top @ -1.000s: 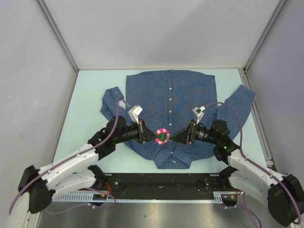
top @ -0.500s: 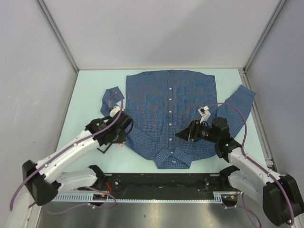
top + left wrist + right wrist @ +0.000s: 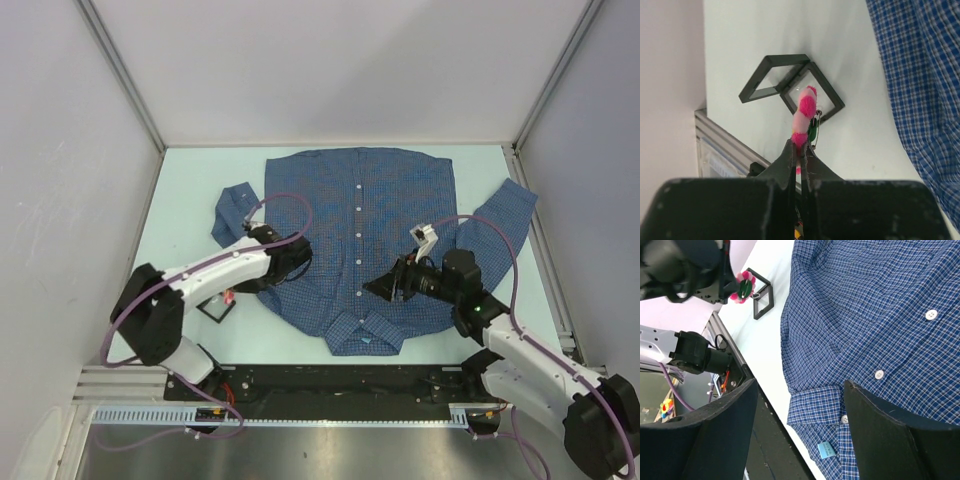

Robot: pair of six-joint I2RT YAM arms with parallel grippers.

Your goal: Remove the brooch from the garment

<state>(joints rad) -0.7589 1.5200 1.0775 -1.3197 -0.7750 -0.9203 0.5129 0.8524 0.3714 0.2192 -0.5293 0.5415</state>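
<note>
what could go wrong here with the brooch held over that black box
The left fingers grip the brooch only by its lower petal edge, so it might twist or slip out. The open black box is small; a release from here could miss it.

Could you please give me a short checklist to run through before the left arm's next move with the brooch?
1. The brooch free of the shirt: ok, it hangs clear of the fabric.
2. The left gripper shut on the brooch's edge: ok.
3. The brooch lined up over the open black box: cannot tell; they overlap in the wrist view, but the height is unclear.
4. The pin clasp closed: cannot tell.
5. The right gripper open, empty, above the shirt: ok.
</note>
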